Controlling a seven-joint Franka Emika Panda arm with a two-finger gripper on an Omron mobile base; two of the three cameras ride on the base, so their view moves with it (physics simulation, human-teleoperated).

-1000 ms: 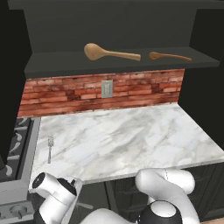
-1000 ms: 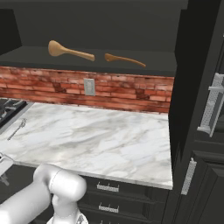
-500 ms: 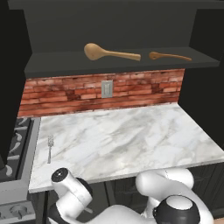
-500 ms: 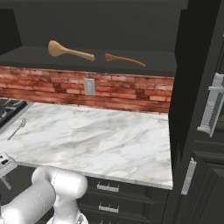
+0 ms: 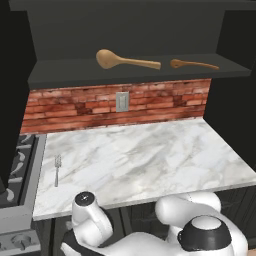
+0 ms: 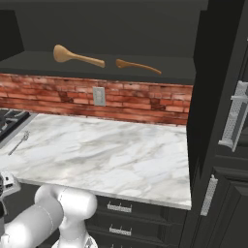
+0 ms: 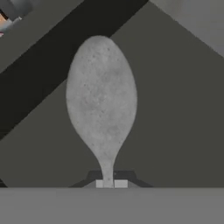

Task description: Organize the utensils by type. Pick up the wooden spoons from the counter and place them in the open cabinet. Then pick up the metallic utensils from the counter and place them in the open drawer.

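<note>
Pincer clamped on thin handle of dull grey metal spoon; fingertips mostly cut off below; blurred dark surfaces beyond.

Both base views share the counter; hand view seemingly close.

Metal spoon's handle end hidden between the fingers, fork's tines too small to count, counter cut off at left

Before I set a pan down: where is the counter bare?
The counter is bare from the brick wall to its front edge and right end. The fork lies near its left edge by the stove. The cabinet shelf holds two wooden spoons.
</note>
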